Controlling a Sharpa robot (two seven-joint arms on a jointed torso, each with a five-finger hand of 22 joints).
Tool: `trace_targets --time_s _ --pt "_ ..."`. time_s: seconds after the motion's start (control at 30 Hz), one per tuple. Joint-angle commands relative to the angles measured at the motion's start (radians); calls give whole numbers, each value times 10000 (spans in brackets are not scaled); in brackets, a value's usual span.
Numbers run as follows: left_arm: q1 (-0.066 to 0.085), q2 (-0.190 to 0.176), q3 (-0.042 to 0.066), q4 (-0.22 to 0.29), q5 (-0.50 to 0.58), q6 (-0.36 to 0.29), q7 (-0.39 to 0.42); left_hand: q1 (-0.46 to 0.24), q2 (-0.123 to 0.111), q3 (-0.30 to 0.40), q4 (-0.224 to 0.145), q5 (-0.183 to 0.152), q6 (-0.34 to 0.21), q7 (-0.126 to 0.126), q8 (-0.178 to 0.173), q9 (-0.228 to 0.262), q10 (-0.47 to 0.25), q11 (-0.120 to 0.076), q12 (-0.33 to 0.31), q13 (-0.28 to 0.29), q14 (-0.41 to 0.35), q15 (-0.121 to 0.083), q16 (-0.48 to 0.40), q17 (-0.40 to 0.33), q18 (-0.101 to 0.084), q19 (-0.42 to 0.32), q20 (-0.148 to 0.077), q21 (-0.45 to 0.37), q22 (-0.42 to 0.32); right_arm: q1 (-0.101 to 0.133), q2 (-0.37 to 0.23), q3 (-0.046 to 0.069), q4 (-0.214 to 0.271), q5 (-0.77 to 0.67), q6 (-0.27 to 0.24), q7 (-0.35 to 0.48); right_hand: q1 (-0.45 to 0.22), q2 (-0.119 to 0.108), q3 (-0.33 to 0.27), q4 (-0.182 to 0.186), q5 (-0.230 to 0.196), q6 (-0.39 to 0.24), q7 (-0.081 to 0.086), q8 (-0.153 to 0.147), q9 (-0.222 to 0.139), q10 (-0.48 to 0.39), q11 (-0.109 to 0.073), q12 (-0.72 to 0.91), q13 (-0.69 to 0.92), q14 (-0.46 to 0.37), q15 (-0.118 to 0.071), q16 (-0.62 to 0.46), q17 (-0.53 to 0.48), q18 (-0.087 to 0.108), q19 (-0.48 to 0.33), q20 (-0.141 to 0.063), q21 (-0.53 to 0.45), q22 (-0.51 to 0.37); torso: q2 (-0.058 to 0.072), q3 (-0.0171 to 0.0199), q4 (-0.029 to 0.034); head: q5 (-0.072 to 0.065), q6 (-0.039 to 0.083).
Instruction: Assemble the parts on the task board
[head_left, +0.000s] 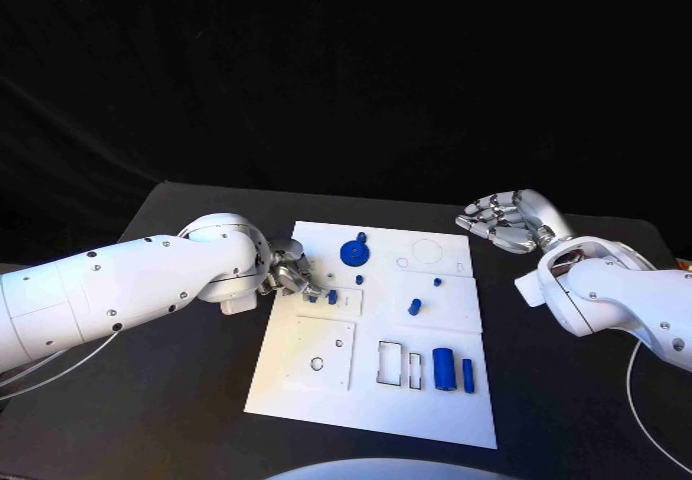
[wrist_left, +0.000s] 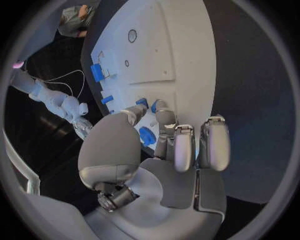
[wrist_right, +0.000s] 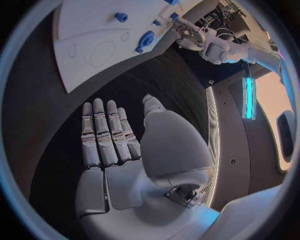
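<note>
Unlettered task board (head_left: 433, 400), blue parts (head_left: 444, 369)

Bare task board (head_left: 433, 405) edge (near side), left hand (head_left: 293, 273) opposite.

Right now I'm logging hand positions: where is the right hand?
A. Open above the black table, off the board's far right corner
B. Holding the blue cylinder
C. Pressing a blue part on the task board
A: the right hand holds nothing, fingers apart, beside the task board, not on it.

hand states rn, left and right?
Left hand: fingers on the task board by a small blue part; grip cannot be told.
Right hand: open, holding nothing.
</note>
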Motion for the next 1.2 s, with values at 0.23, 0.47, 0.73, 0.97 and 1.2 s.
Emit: trace_targets --time_s 0.23,0.47,0.73,0.97,1.2 --pt "68 -192 256 314 -19 -385 -4 -76 90 -176 16 -1 -20 48 18 -20 -84 19 -85 -98 919 -80 58 2123 -119 2 10 7 150 -3 9 0 -27 -10 99 101 0 128 -85 19 68 -92 449 -27 -14 -33 64 -28 -15 -74 -22 -79 -38 23 -90 4 -63 -44 -12 3 7 -29 24" --pt "107 -253 393 442 -85 -576 48 -36 193 -218 10 25 -64 51 9 -28 -164 22 -178 -259 918 -79 56 2119 -98 -58 10 -37 58 -3 11 0 -42 -7 99 100 -1 131 -94 19 69 -93 450 -26 -15 -35 65 -27 -15 -77 -19 -84 -47 23 -109 7 -63 -56 -3 -3 2 -36 39" --pt "124 -230 471 525 56 -1581 1248 818 235 252 -4 60 -983 402 -243 -104 -1528 322 -1351 -1917 693 144 -259 1520 250 -1232 171 -930 -1608 -3 16 0 -49 5 98 109 -1 131 -94 19 69 -93 450 -26 -15 -35 65 -27 -15 -77 -19 -84 -47 23 -109 7 -63 -56 -5 2 13 -96 38" --pt "51 58 140 350 -650 -3959 4367 2859 -667 1957 -119 -84 -2386 1429 -1241 -1243 -4122 1318 -2787 -2902 -3115 1059 -4414 -4587 1132 -4847 989 -4830 -6565 -3 24 0 -47 27 127 152 11 145 -101 13 76 -92 450 -24 -17 -36 65 -24 -15 -76 -17 -91 -64 25 -131 11 -58 -75 -6 -24 40 -214 79" --pt "-335 374 -28 79 -2574 -4899 5819 3742 -821 1425 -578 -130 -2364 1437 -2013 -2292 -4742 1464 -3830 -3879 -3818 1155 -4827 -5592 1135 -4819 1111 -5220 -6781 -7 23 0 -61 92 210 264 151 223 -82 -21 86 -30 429 14 -17 -58 57 -34 -20 -76 -18 -119 -134 39 -149 18 -30 -138 4 -32 3 -253 105"
